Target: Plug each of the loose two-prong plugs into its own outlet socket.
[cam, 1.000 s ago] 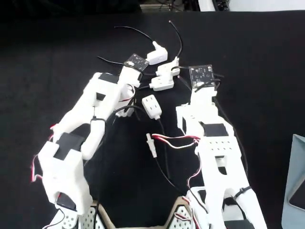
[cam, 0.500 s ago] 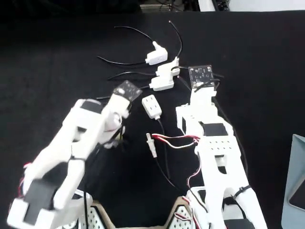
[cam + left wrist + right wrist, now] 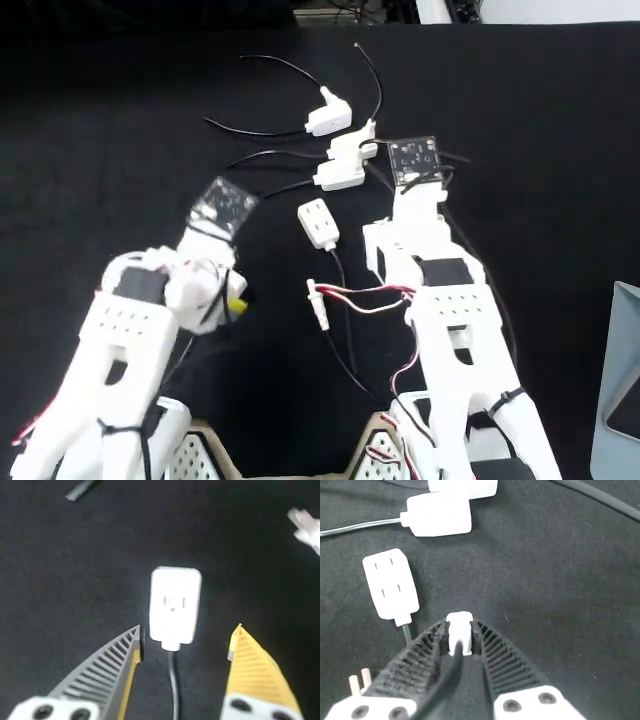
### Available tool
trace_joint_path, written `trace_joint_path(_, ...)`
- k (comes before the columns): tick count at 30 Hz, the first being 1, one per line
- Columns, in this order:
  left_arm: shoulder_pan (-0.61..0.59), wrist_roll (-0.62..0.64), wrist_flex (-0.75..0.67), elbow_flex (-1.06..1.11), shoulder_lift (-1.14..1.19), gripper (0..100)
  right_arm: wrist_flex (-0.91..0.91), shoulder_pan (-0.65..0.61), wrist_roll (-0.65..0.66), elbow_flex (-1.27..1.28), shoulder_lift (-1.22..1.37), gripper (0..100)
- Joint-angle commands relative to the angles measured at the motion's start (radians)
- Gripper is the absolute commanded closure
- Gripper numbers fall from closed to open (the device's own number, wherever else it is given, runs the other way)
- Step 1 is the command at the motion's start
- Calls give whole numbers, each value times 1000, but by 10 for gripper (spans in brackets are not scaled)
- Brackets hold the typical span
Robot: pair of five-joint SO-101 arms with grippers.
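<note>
black cloth covers the table [image 3: 120, 100], with thin black leads [image 3: 250, 133] looping over the far half. i see a joined plug-and-socket pair [image 3: 344, 166] just beyond the right arm's wrist, another white plug [image 3: 328, 112] farther back, and a grey-blue object [image 3: 620, 400] at the right edge. outlet socket [image 3: 318, 222] lies flat between the two arms. a loose two-prong plug [image 3: 317, 300] lies nearer the arm bases, apart from it. left gripper [image 3: 187, 630] jaws are spread wide, socket just ahead of the tips, centred, untouched, its own cord running back between the fingers. right gripper [image 3: 459, 630] is clenched on a small white plug [image 3: 459, 625], black cord trailing back, socket near but off to one side.
</note>
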Motion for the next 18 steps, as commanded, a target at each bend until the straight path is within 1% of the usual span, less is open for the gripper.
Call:
trace_joint_path(1, 65, -9, -100, 142, -101, 719, -15, -14, -8, -44, 1, 987)
trace_joint_path(5, 81, -8, -247, 257, -110, 719, -14, -14, -8, -42, 1, 987)
trace_joint_path(7, 81, -8, -295, 286, -110, 719, -14, -14, -8, -42, 1, 987)
trace_joint_path(14, 50, 28, -334, 282, -100, 719, -14, -14, -8, -42, 1, 987)
trace_joint_path(18, 21, 28, -368, 246, 2, 719, -14, -14, -8, -42, 1, 987)
